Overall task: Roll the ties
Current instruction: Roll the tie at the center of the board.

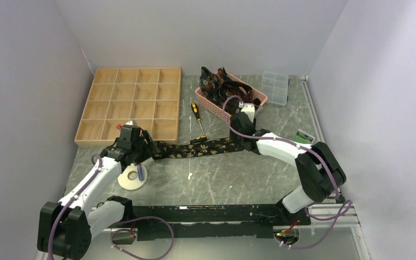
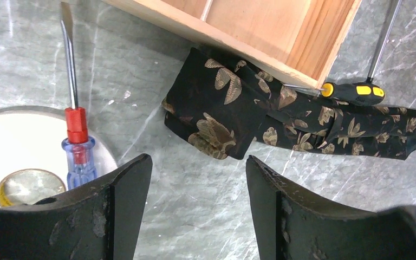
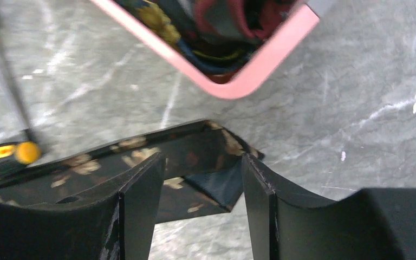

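Observation:
A black tie with tan-gold leaves [image 1: 200,148] lies stretched left to right across the marble table between the two arms. Its left end [image 2: 222,114] is folded over itself beside the wooden tray's corner. My left gripper [image 2: 197,184] hovers open just short of that fold, with bare table between the fingers; in the top view the left gripper [image 1: 143,149] is at the tie's left end. My right gripper [image 3: 203,181] is open over the tie's right end [image 3: 195,157], which lies folded between the fingertips. More ties [image 1: 225,88] fill the pink basket.
A wooden compartment tray [image 1: 130,105] sits at the back left and a pink basket [image 1: 260,98] at the back centre. A yellow-black screwdriver [image 1: 197,120] lies touching the tie. A red-blue screwdriver [image 2: 76,135] rests on a white tape roll [image 1: 124,181]. A clear box [image 1: 275,88] stands at the back right.

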